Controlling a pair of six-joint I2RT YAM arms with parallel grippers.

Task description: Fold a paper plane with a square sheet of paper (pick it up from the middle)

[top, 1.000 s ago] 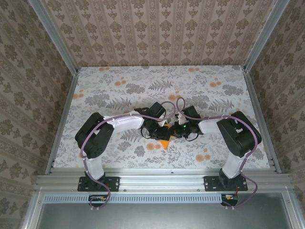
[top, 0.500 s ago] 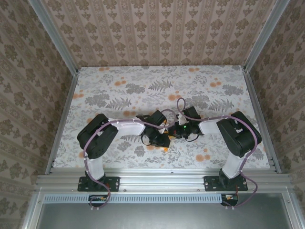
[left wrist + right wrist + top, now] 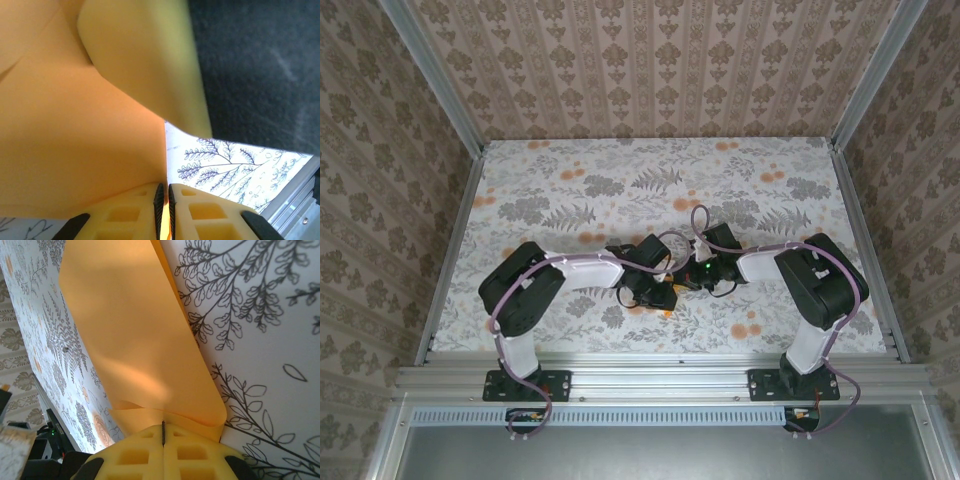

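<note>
The square sheet of paper (image 3: pixel 135 330) is bright orange and folded over on itself, with a rounded fold at its right edge. It lies low over the flower-print table. My right gripper (image 3: pixel 163 432) is shut on its near edge. In the left wrist view the paper (image 3: pixel 75 150) fills the left side, and my left gripper (image 3: pixel 164 200) is part open around an edge that runs between its pads. A yellow finger (image 3: pixel 145 65) of the right gripper hangs just above. In the top view the two grippers, left (image 3: pixel 660 290) and right (image 3: pixel 682 280), meet at the table's near middle and hide most of the paper. I cannot tell whether it has a paper plane's pointed shape.
The flower-print table (image 3: pixel 650 190) stretches away behind the grippers, between patterned walls. An aluminium rail (image 3: pixel 660 375) runs along the near edge, with both arm bases bolted to it. The right gripper's dark body (image 3: pixel 260 65) is close above the left gripper.
My left gripper has moved toward the near edge and over the paper, covering much of the orange tip that showed before. The right arm has stayed put.
</note>
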